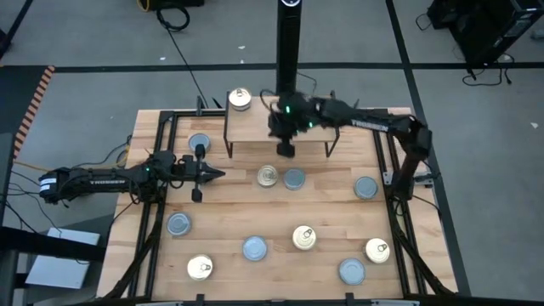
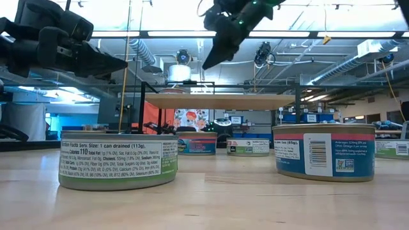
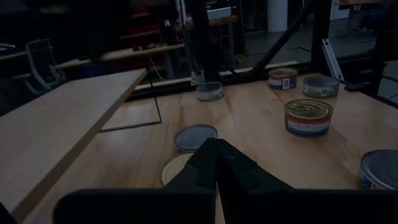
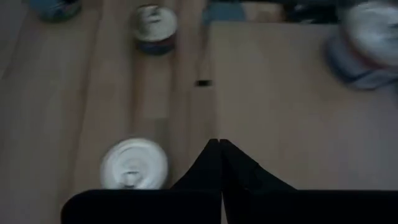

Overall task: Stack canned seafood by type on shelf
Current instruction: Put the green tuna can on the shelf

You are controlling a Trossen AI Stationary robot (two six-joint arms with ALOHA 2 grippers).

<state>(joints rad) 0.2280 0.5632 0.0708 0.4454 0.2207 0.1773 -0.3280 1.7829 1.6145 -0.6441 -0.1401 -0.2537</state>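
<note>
The shelf (image 1: 280, 127) is a light-wood plank on thin black legs at the table's far middle. One pale-topped tin (image 1: 240, 99) rests on its left end. Several tins lie flat on the table, gold-topped (image 1: 268, 176) and blue-grey-topped (image 1: 294, 178) side by side just in front of the shelf. My right gripper (image 1: 287, 151) hangs shut and empty above the shelf's near edge, slanting down; the low view shows the right gripper (image 2: 211, 62) well above the plank (image 2: 220, 101). My left gripper (image 1: 217, 175) is shut and empty at the table's left, level, pointing right.
More tins are spread over the near half of the table: gold tops (image 1: 304, 237) (image 1: 377, 250) (image 1: 200, 268), blue-grey tops (image 1: 178, 223) (image 1: 254, 248) (image 1: 351, 271) (image 1: 365, 187). One blue-grey tin (image 1: 199, 143) sits left of the shelf. A black post (image 1: 289, 38) stands behind the shelf.
</note>
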